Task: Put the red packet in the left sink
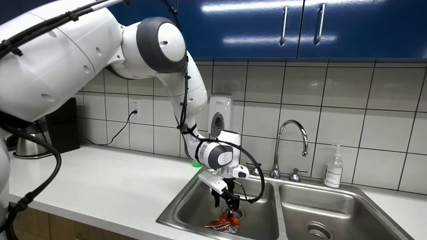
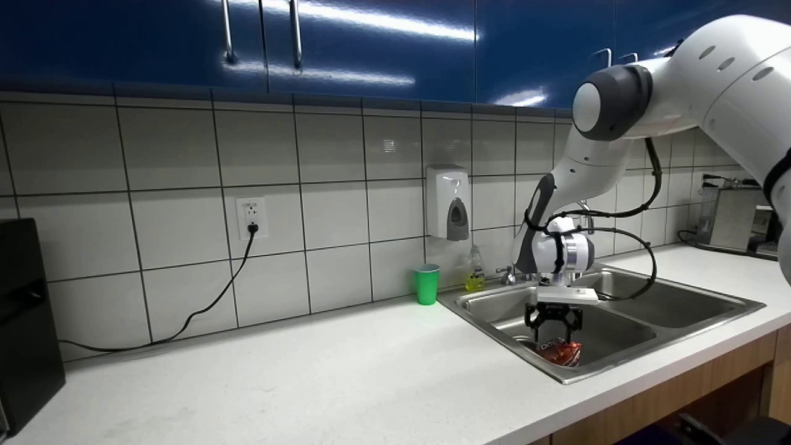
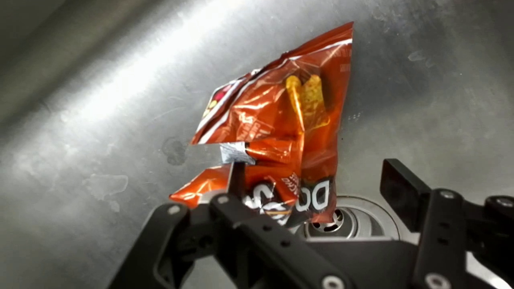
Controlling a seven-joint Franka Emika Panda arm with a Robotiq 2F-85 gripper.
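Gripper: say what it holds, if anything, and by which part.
Nothing is held: the gripper stands open, one finger over the red nacho chip bag in the left sink, contact unclear, the other clear of it.

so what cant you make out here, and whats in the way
Red tortilla-chip packet: wrist view, creases scramble its lettering and one of the jaws covers a patch.
Sink drain: wrist view, partly covered by the packet.
Green cup: whether it holds anything, hidden by its side in an exterior view.
Clear pump bottle: label print too small in an exterior view.
Black appliance: cut off by the left edge of an exterior view.
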